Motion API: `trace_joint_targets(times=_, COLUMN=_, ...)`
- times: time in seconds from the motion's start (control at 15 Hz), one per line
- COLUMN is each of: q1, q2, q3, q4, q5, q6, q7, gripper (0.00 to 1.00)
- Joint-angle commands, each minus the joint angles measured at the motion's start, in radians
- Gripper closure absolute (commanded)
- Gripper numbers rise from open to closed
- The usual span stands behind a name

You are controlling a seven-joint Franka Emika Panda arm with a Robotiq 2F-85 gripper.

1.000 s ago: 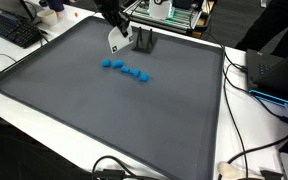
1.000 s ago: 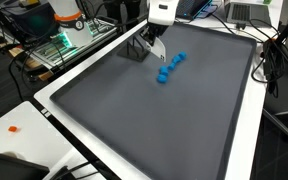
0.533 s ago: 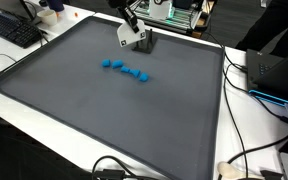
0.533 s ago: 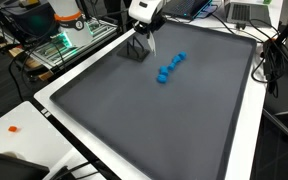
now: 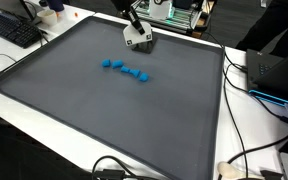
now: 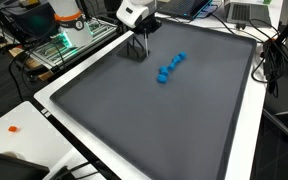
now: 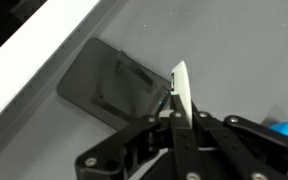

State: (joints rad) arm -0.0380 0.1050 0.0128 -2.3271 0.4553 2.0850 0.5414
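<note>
My gripper (image 7: 174, 112) is shut on a thin white card (image 7: 180, 88) that stands on edge between the fingers. Just beyond the card lies a dark flat rectangular holder (image 7: 112, 88) on the grey mat (image 7: 234, 50). In both exterior views the gripper (image 5: 139, 40) (image 6: 142, 38) hovers at the mat's far edge, right over the small black holder (image 5: 145, 43) (image 6: 134, 52). A short row of several blue pieces (image 5: 124, 70) (image 6: 169, 68) lies on the mat a little away from the gripper; one blue piece (image 7: 284, 128) shows at the wrist view's right edge.
The grey mat (image 5: 104, 120) covers a white table (image 5: 239, 130). A keyboard (image 5: 14, 30) sits at one corner, with cables (image 5: 249, 150) and dark equipment (image 5: 274, 75) along the side. A green-lit rack (image 6: 64, 45) stands beyond the holder, and a small orange bit (image 6: 14, 128) lies on the table.
The gripper has carried the white card away from the blue pieces toward the mat's far edge, ending over the black holder. The blue pieces have not moved.
</note>
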Motion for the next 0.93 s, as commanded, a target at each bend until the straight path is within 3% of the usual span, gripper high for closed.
trace_joint_targets(times=0.0, q1=0.013, q2=-0.042, q3=-0.015, q4=-0.077, q5=0.055, q6=0.046, q7=0.054, gripper=0.99)
trace_joint_targets(times=0.87, q1=0.022, q2=-0.068, q3=-0.006, q4=-0.193, q5=0.179, q6=0.198, q7=0.155, gripper=0.99)
